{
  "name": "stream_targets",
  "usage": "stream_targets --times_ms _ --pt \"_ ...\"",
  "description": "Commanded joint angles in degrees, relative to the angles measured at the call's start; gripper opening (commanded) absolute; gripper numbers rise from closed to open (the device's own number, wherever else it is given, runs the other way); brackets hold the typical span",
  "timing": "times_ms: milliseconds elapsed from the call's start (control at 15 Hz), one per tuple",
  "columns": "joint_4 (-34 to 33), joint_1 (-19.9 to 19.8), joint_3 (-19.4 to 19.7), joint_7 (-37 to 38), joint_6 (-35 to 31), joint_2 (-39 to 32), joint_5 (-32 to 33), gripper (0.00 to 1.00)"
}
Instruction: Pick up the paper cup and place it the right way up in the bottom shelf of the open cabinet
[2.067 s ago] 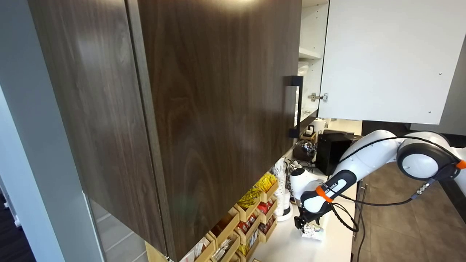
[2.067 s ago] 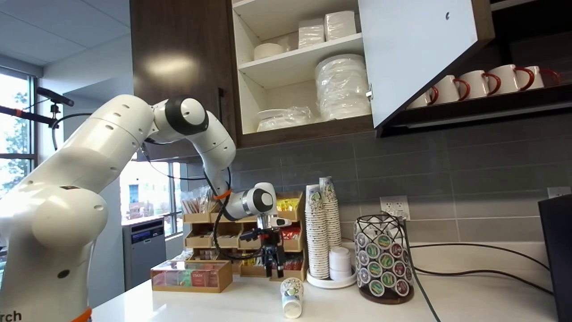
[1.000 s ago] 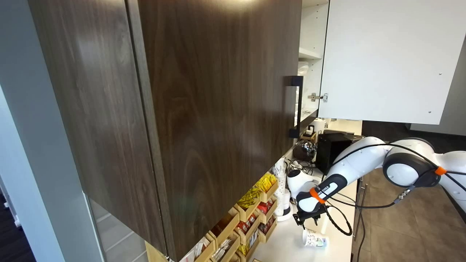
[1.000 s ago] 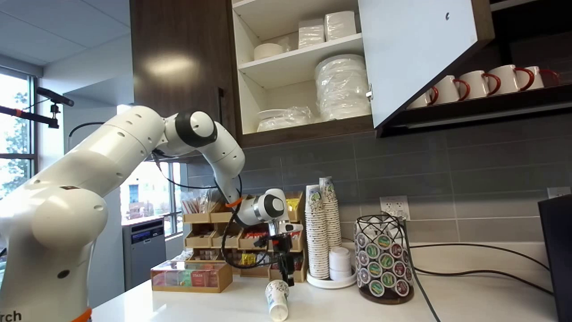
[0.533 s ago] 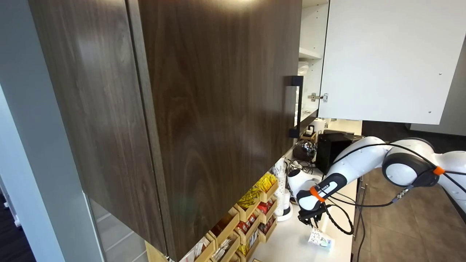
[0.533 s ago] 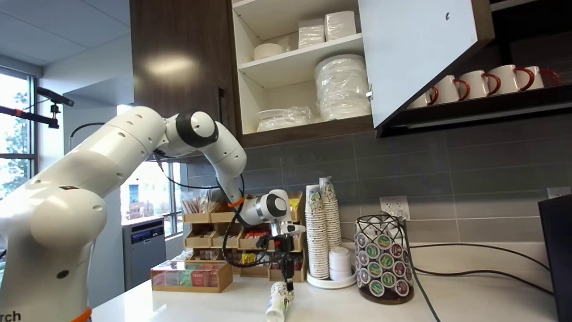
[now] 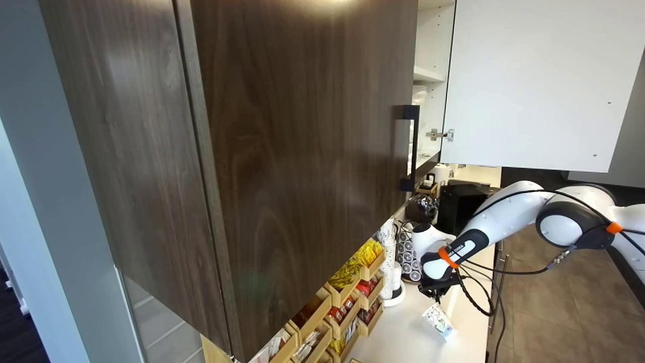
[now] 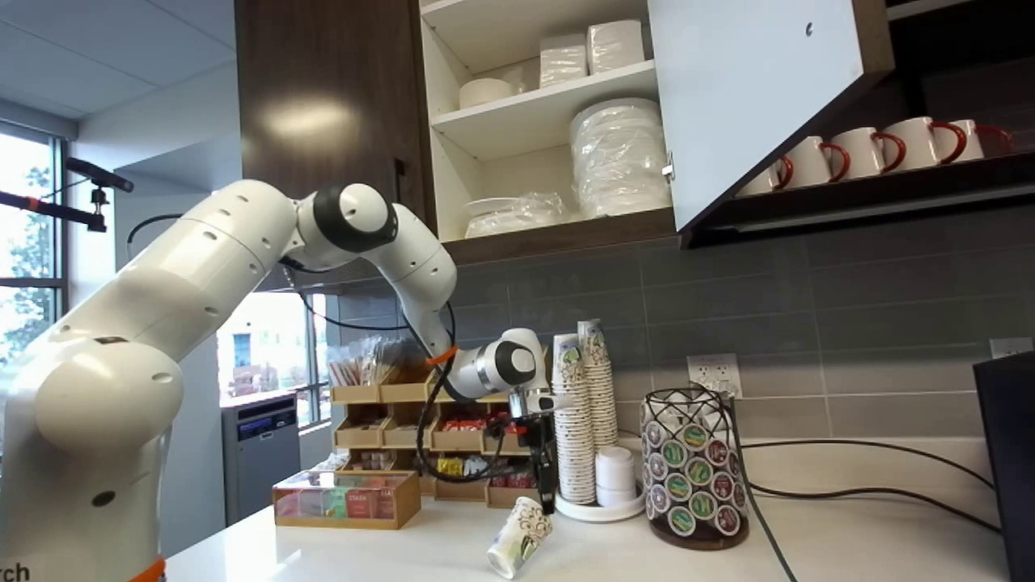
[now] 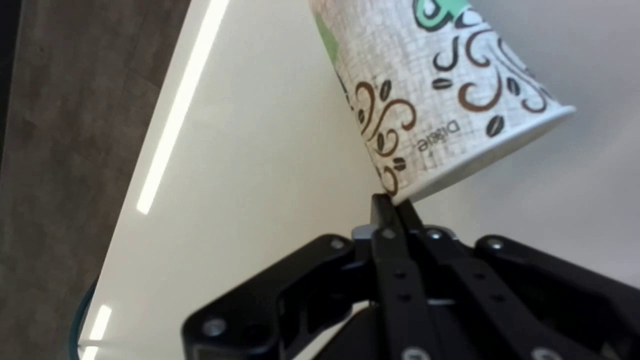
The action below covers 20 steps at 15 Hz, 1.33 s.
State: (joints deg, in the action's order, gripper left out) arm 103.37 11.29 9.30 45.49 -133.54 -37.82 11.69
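The cup [image 8: 520, 538] has swung and tilted, base lower, the jaws pinched together on its rim; the pick seems made, though the cup will need straightening.

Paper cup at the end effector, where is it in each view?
In an exterior view: paper cup, near the bottom, right of center.
In an exterior view: paper cup, bottom center, tilted.
Wrist view: paper cup, top, right of center, rim pinched by the end effector.
Shared landmark: white countertop, in all three.
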Motion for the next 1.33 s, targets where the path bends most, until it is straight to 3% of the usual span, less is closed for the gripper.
stream_targets --times_ms 0,333,533,600,867,1133,1267 --pt "10.91 -3.25 -0.95 -2.91 -12.05 8.89 -2.14 0.01" --pt "23.93 -5.68 -0.42 -10.37 -29.28 20.93 -2.51 0.01" --pt "30.38 -8.73 -2.96 -19.1 -37.3 27.33 -6.97 0.01" --pt "24.03 -6.51 -0.66 -13.64 -33.77 21.78 -3.75 0.03" --pt "28.65 -7.96 -2.0 -17.7 -35.91 26.61 -5.74 0.03" --pt "29.55 -9.4 -6.69 -28.51 -41.29 29.42 -11.42 0.01" --pt "30.97 -13.73 -13.83 -36.61 -45.84 31.76 -17.41 0.01"
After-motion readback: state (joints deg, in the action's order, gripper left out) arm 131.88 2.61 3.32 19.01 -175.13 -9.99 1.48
